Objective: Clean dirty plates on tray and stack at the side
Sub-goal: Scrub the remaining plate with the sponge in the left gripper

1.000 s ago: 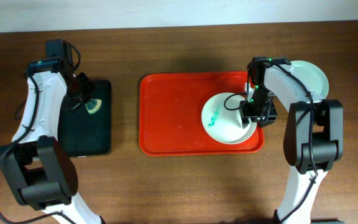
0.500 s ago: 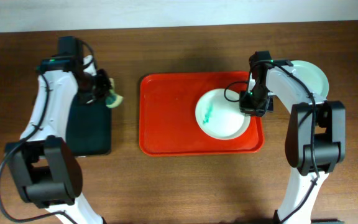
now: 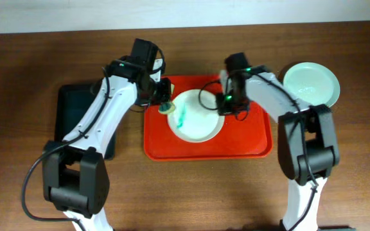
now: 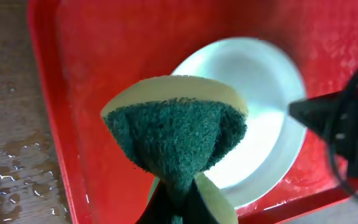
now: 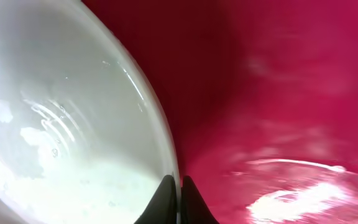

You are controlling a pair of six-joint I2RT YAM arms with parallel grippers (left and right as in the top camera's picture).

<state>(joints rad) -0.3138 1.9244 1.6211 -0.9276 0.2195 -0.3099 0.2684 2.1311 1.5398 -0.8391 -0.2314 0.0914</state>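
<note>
A white plate (image 3: 198, 117) with a teal-green smear (image 3: 182, 116) lies in the middle of the red tray (image 3: 249, 141). My right gripper (image 3: 226, 104) is shut on the plate's right rim; in the right wrist view its fingertips (image 5: 179, 190) pinch the thin rim of the plate (image 5: 61, 124). My left gripper (image 3: 162, 102) is shut on a green and yellow sponge (image 4: 176, 140), held just above the left edge of the plate (image 4: 260, 106). The green scouring side faces the left wrist camera and hides part of the plate.
A pale mint plate (image 3: 311, 83) sits on the wooden table right of the tray. A black tray (image 3: 82, 122) lies to the left, partly under my left arm. Water drops wet the table (image 4: 11, 168) beside the red tray's left rim.
My right gripper closed on the plate's rim and dragged the plate leftward across the tray. My left arm carried the sponge from the black tray over to the plate's left edge.
</note>
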